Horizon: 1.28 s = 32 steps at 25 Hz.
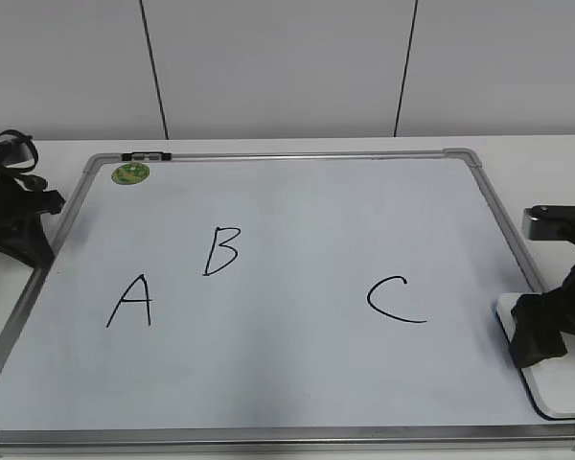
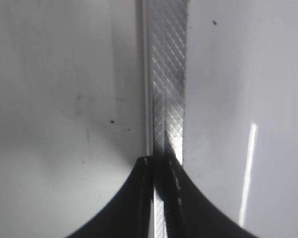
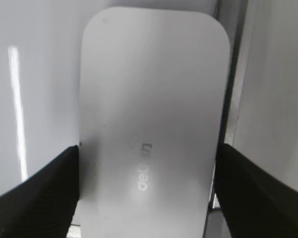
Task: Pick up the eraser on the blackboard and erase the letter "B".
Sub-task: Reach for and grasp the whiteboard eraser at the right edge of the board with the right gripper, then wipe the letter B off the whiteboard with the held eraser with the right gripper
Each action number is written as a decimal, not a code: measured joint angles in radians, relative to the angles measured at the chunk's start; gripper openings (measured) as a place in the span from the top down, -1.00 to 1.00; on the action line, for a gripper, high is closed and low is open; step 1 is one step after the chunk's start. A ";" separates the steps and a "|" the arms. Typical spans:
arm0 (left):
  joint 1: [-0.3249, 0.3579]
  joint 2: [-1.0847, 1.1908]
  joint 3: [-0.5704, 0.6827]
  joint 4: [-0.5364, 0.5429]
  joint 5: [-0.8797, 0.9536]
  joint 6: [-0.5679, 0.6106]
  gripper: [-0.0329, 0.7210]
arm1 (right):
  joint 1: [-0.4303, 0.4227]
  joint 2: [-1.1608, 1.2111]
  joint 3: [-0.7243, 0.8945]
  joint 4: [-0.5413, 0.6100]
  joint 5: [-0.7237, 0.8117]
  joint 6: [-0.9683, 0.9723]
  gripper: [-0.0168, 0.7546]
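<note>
The blackboard [image 1: 297,230] lies flat on the table, with a black letter "B" [image 1: 220,251] left of its centre. The white eraser [image 1: 561,391] lies at the board's right edge, near the front corner. My right gripper [image 1: 541,335] is down over it. In the right wrist view the eraser [image 3: 149,89] fills the frame with grey lettering on top, and the right gripper [image 3: 146,148] has a finger pressed on each long side. My left gripper [image 1: 40,251] rests at the board's left edge. In the left wrist view it [image 2: 161,163] is shut and empty over the frame [image 2: 169,74].
A black "A" [image 1: 131,302] is at the front left and a black "C" [image 1: 395,300] at the right, between the "B" and the eraser. A green sticker [image 1: 131,173] marks the far left corner. A white wall stands behind the table.
</note>
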 joint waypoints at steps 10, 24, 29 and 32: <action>0.000 0.000 0.000 0.000 0.000 0.000 0.81 | 0.000 0.029 0.000 0.002 -0.020 0.002 -0.49; 0.000 0.000 0.000 0.000 0.000 0.000 0.81 | 0.000 0.008 -0.010 0.000 0.045 0.006 -0.46; 0.000 0.000 0.000 0.000 0.000 0.000 0.81 | 0.000 -0.052 -0.084 -0.004 0.132 0.006 -0.46; 0.000 0.000 0.000 0.000 0.000 0.000 0.81 | 0.014 -0.066 -0.160 -0.007 0.209 0.006 -0.46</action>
